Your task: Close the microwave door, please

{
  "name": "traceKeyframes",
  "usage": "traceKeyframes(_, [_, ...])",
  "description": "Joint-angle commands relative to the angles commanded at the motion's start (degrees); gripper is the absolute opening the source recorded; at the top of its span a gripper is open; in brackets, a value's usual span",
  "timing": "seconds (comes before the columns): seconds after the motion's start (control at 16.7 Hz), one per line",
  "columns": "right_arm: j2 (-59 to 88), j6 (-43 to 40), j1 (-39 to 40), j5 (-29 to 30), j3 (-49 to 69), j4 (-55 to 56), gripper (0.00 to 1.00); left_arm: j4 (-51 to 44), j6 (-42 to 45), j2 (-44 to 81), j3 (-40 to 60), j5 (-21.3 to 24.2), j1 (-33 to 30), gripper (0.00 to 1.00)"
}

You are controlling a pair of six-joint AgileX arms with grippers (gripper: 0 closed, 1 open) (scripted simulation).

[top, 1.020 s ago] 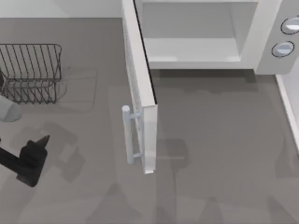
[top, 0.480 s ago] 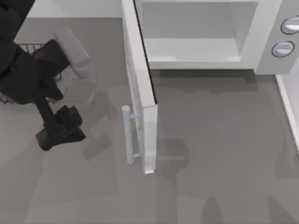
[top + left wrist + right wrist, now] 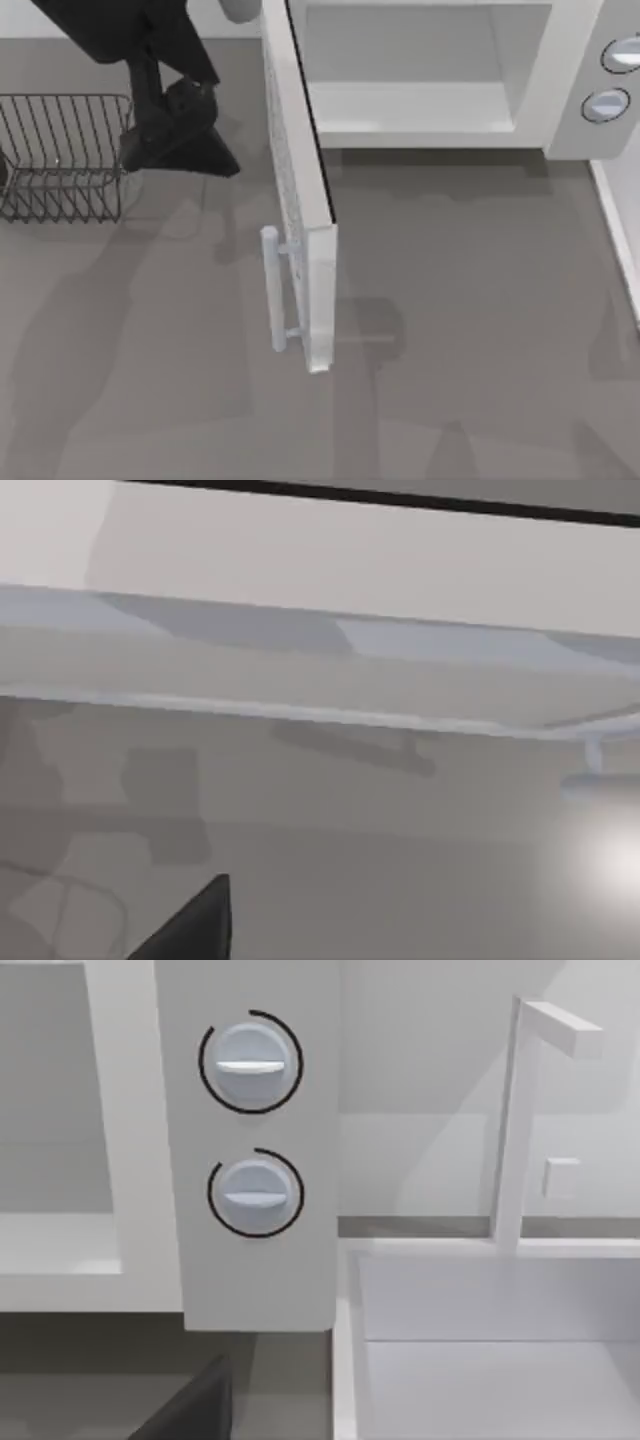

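Left gripper [image 3: 205, 160]: angled down near table's far edge, between wire rack [image 3: 62, 155] and open microwave door [image 3: 298, 200] | finger spread: cannot tell

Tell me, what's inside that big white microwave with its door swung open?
The big white box microwave shows a pale, bare cavity: floor and back wall, nothing on them. Its upper part lies beyond the top view's edge, unseen.
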Motion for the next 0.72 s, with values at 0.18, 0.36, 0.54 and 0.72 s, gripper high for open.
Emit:
traceKeyframes(0.18, [0.0, 0.0, 0.0, 0.0, 0.0, 0.0, 1.00, -1.3, 2.3, 2.0, 5.5, 1.3, 0.0, 1.00])
traceKeyframes(0.36, [0.0, 0.0, 0.0, 0.0, 0.0, 0.0, 1.00, -1.4, 2.6, 2.2, 6.2, 1.5, 0.1, 1.00])
traceKeyframes(0.54, [0.0, 0.0, 0.0, 0.0, 0.0, 0.0, 1.00, -1.3, 2.6, 1.9, 6.1, 1.4, 0.3, 1.00])
traceKeyframes(0.72, [0.0, 0.0, 0.0, 0.0, 0.0, 0.0, 1.00, 1.0, 1.9, 1.8, 3.8, 1.3, -0.6, 1.00])
